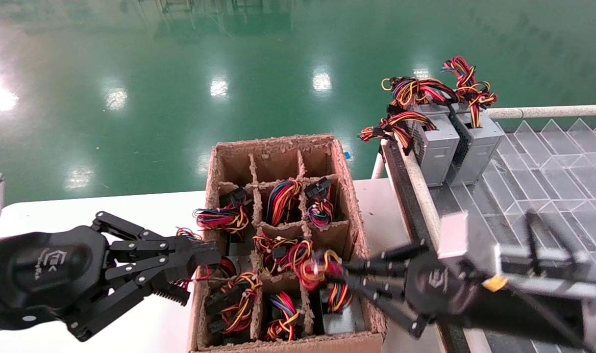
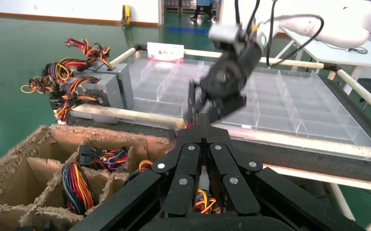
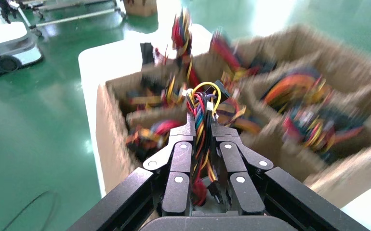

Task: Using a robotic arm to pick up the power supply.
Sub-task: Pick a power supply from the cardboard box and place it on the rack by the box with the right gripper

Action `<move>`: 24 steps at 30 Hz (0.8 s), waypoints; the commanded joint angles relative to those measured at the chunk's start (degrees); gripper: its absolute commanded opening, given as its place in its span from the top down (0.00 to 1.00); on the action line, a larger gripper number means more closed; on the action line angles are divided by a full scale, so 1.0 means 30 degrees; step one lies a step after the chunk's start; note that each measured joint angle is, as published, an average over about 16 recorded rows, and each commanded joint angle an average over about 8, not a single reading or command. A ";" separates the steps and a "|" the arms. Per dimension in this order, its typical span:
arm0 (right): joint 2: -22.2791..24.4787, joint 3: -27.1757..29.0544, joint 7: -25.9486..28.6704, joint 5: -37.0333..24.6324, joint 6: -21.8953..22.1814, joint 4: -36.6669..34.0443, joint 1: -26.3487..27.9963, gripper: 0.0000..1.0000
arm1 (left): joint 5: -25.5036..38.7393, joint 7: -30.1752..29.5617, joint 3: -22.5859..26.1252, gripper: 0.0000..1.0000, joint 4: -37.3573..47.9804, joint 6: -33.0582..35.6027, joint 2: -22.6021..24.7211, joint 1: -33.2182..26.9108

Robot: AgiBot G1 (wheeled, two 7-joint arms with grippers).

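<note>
The right tool (image 1: 344,274) reached over the box (image 1: 357,215) from the right side. Its two fingers (image 3: 189,126) were closed on a bunch of red, yellow and black wires (image 3: 202,103). The wires belonged to a power supply (image 1: 339,316) that sat down in a slot near the front right of the box. Its grey top showed in the slot, under the wires.

The left tool (image 1: 192,267) was at the left edge of the box. Its fingers were pressed together and held nothing.

The box stood on a white surface (image 1: 82,211). Most of its slots held more colored wires. The three slots at the far end looked bare.

Two more grey supplies (image 1: 437,147) stood on the far corner of a tray (image 1: 548,166) with clear dividers, to the right of the box.
</note>
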 commanded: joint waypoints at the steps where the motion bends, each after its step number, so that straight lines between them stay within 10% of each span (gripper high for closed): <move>1: 0.0130 0.0248 0.0002 0.0361 -0.0135 0.0165 0.0261 1.00 | 0.0000 0.0000 0.0000 1.00 0.0000 0.0000 0.0000 0.0000; 24: 0.1366 0.1883 -0.3726 -0.2937 -0.1290 -0.0632 1.0998 1.00 | 0.0000 0.0000 0.0000 1.00 0.0000 0.0000 0.0000 0.0000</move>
